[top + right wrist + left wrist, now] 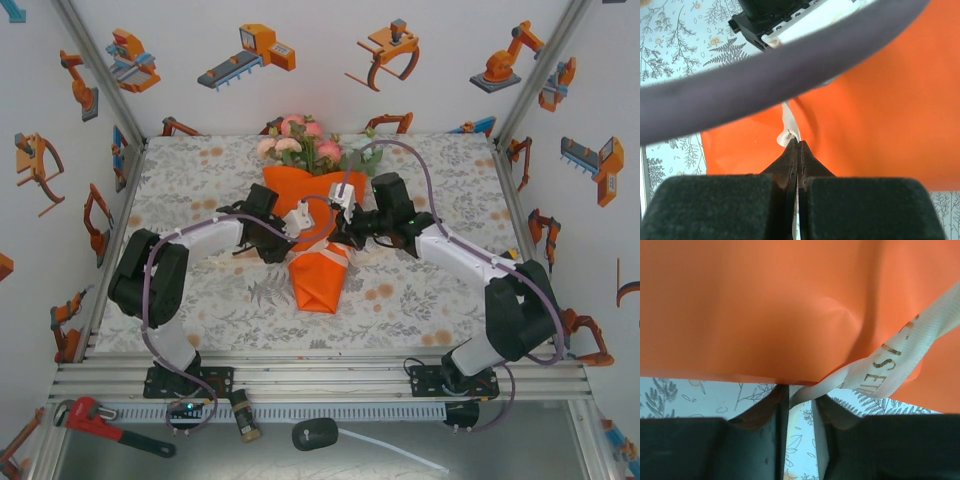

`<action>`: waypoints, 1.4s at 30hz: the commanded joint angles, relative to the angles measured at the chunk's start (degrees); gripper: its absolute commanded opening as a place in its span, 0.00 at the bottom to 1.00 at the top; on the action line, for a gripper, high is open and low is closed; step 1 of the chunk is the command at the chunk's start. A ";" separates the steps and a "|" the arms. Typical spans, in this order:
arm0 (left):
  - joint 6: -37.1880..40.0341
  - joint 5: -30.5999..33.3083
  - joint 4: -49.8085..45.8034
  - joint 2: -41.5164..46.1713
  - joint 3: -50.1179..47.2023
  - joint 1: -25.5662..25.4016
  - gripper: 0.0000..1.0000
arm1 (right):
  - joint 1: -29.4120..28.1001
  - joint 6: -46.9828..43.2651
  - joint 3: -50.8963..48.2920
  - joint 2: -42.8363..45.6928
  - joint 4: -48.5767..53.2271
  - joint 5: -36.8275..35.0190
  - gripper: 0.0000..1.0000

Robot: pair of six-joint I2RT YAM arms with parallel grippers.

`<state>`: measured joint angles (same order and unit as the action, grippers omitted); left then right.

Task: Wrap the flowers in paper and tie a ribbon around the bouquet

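Tying now. Right gripper (798, 142) pinches the ribbon (900, 347); left gripper (801, 392) grip, I cannot tell. Next, I think, pull tight.

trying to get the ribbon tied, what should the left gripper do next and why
Probably close the left gripper fully on the ribbon: its fingers stand a narrow gap apart, with the ribbon running between their tips at the edge of the orange paper. The right gripper looks shut on another stretch, so tightening could follow.
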<state>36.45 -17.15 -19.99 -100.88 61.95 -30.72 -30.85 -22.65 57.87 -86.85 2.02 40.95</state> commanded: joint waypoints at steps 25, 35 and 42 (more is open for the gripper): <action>-66.29 21.01 6.55 14.15 -12.73 17.85 0.00 | 6.51 53.05 -13.30 -5.38 -12.34 -48.94 0.00; -74.28 19.57 5.73 16.47 -17.18 32.20 0.00 | 17.47 62.72 -19.27 -1.42 -11.36 -56.40 0.00; -78.16 18.29 6.58 19.88 -20.61 38.21 0.00 | 28.34 67.61 -24.11 3.66 -10.90 -57.11 0.00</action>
<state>-39.44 -0.93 -12.51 -83.22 42.39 7.16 -3.88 42.35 34.87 -86.11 -10.57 -11.14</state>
